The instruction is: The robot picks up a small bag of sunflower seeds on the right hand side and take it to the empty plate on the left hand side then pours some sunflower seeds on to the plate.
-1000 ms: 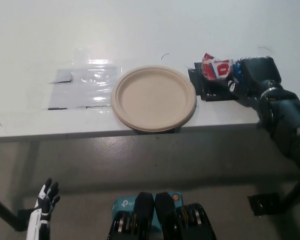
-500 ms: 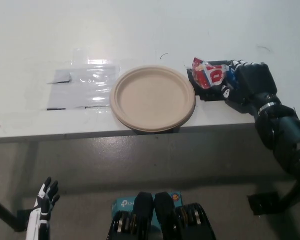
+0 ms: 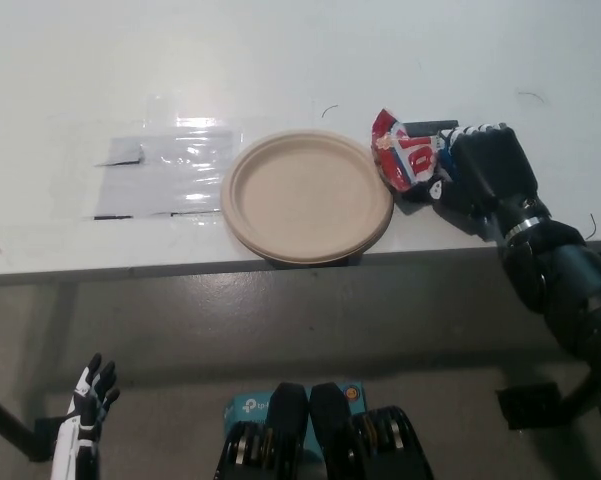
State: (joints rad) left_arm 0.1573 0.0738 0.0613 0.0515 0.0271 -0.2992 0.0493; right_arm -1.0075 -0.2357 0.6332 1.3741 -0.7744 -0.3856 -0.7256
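- The right hand [image 3: 477, 172] holds the bag [image 3: 403, 160] — its fingers are wrapped around the bag's right end, and the red and white packet sticks out to the hand's left.
- The bag sits just at the plate's [image 3: 308, 195] right rim, its left end right by the rim; whether it overlaps the rim or only meets it cannot be told.
- The bag is tilted, with its crimped top corner pointing up and away from the hand.
- A dark block [image 3: 432, 126] shows behind the bag and hand, partly hidden by both.
- The plate lies well to the left of the right hand, flat on the table [image 3: 280, 60], near the table's front edge; nothing shows on its tan surface.
- Farther left of the plate, a clear plastic sheet [image 3: 165, 175] lies flat on the table — glare from a light falls across it.
- The black right arm reaches in from the lower right, crossing the table's front edge to the hand.
- The left hand [image 3: 88, 405] rests low at the lower left, below the table and far from the plate, with its fingers spread and nothing in it.
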